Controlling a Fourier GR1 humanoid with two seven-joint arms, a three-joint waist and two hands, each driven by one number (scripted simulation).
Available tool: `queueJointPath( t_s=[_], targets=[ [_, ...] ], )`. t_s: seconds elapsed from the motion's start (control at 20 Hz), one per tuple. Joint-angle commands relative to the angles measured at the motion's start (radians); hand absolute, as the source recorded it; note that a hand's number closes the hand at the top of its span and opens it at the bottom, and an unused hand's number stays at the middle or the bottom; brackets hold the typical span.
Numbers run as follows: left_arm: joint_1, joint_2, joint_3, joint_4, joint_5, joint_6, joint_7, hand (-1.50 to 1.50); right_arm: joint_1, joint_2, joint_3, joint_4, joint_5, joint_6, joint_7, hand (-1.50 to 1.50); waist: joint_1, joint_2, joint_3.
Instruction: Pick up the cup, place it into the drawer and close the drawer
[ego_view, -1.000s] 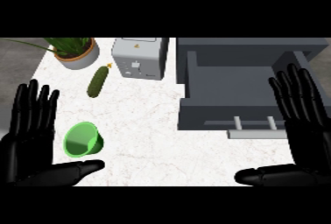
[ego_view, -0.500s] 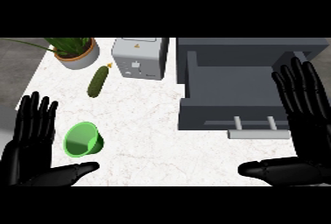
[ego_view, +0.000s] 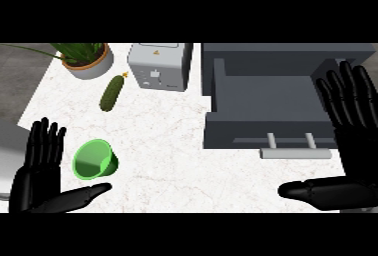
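Both hands moved: left hand (ego_view: 40, 170) dropped beside cup (ego_view: 94, 159), right hand (ego_view: 353, 130) rose over drawer (ego_view: 277, 107); fingers spread.

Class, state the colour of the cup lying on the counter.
Bright green; the cup shows in the head view.

No text can be read; the toaster (ego_view: 159, 66) bears only a small orange mark.

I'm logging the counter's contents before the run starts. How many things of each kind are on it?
Cup: 1
Cucumber: 1
Potted plant: 1
Toaster: 1
Drawer unit, drawer open: 1
Total: 5
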Motion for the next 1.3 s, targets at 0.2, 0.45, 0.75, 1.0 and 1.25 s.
queueJointPath(
  t_s=[0.2, 0.45, 0.75, 1.0, 1.25],
  targets=[
    [0.033, 0.022, 0.057, 0.215, 0.027, -0.094, -0.189, -1.5, -0.048, 0.025, 0.041, -0.004, 0.034, -0.039, 0.05, -1.5, 0.002, 0.0, 0.0],
    [-0.015, 0.012, 0.061, 0.256, 0.018, -0.052, -0.137, -1.5, 0.072, 0.022, 0.035, -0.065, 0.004, 0.009, 0.007, -1.5, -0.002, -0.001, 0.0],
    [-0.066, 0.06, 0.129, 0.458, 0.037, -0.112, -0.294, -1.5, -0.043, -0.032, -0.048, 0.008, -0.056, 0.028, 0.048, -1.5, -0.001, 0.0, 0.0],
    [-0.11, 0.007, 0.105, 0.579, -0.001, -0.069, -0.415, -1.5, 0.031, 0.006, 0.013, -0.052, 0.001, 0.014, 0.024, -1.5, -0.002, 0.0, 0.0],
    [-0.148, 0.098, 0.159, 0.618, 0.054, -0.125, -0.367, -1.5, 0.057, 0.0, -0.017, -0.032, -0.025, 0.041, -0.011, -1.5, -0.002, 0.0, 0.0]
  ],
)
